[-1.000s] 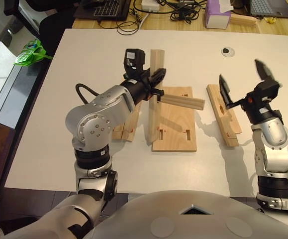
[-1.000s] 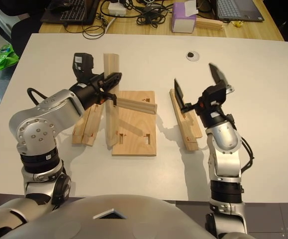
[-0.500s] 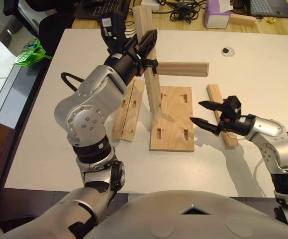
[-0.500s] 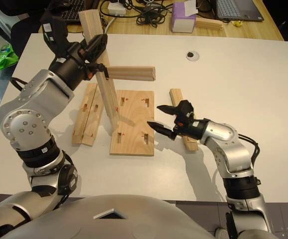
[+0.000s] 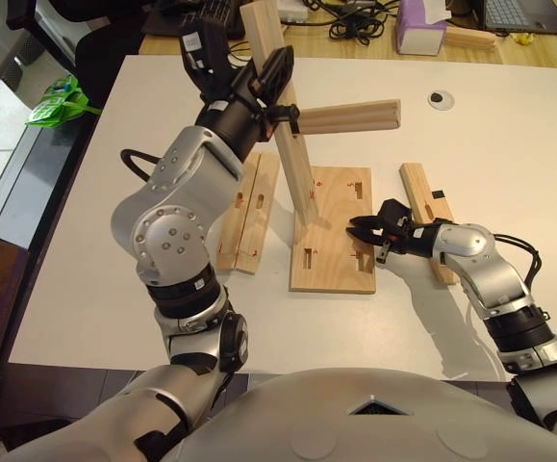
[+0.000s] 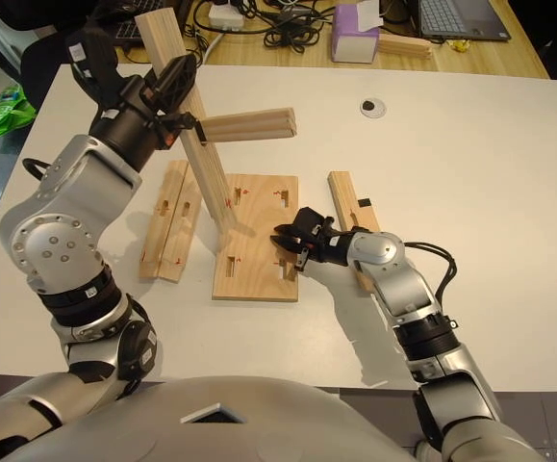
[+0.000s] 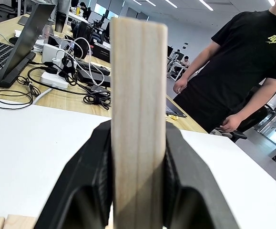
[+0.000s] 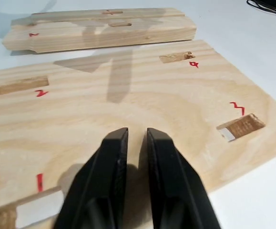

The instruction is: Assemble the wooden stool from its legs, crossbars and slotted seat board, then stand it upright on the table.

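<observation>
Pale wood, tilted, is the worry here. The left jaws are clamped on a stool leg (image 5: 295,168) held slanted above the white surface (image 5: 509,144). Its crossbar (image 5: 350,117) sticks out sideways to the right, and its lower end is just over the slotted seat board (image 5: 331,274), which lies flat. The right jaws are almost shut with only a slit between them and grip nothing. They sit low at the board's right side, and I cannot tell whether they touch it. Unless they pin the board, it may skate or tip when the leg is pushed in. The slant could jam the leg's end on a slot edge, and the crossbar's weight could twist it in the grip. Spare legs (image 5: 246,212) lie alongside.
</observation>
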{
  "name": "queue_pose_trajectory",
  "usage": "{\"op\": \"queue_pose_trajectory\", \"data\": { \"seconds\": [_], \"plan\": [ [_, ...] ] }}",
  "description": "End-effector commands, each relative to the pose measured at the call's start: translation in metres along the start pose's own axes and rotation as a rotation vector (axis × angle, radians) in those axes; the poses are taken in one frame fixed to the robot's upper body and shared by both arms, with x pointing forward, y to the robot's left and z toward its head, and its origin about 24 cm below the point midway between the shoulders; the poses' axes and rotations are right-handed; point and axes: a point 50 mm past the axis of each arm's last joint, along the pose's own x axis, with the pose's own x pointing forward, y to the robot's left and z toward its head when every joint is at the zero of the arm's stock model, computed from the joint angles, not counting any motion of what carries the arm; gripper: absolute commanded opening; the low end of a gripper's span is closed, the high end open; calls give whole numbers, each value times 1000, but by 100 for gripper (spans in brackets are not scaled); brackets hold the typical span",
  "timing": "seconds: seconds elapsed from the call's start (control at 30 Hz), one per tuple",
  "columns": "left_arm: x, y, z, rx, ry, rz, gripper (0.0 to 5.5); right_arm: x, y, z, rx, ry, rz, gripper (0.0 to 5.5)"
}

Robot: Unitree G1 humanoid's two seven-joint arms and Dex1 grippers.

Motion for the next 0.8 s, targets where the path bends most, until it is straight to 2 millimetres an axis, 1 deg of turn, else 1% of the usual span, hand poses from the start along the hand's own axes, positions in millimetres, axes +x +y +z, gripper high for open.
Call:
{"op": "queue_pose_trajectory", "data": {
  "seconds": [0.03,0.07,0.2,0.43,0.63,0.7,0.8],
  "plan": [
    [-1,2,5,3,-32,22,102,7,-3,-10,-5,86,-40,10],
    [-1,2,5,1,-36,25,102,8,-3,-11,-5,96,-42,1],
    [-2,2,7,-3,-52,39,102,14,-2,-17,-13,169,-34,0],
    [-2,3,9,-9,-76,59,102,22,-9,-26,-34,266,-65,0],
    [-2,5,9,-9,-96,75,102,33,-20,-32,-56,314,-125,0],
    [-2,6,9,-10,-101,82,102,39,-23,-28,-65,296,-130,0],
    [0,7,8,-9,-107,85,102,46,-26,-13,-92,218,-131,0]
  ]
}}
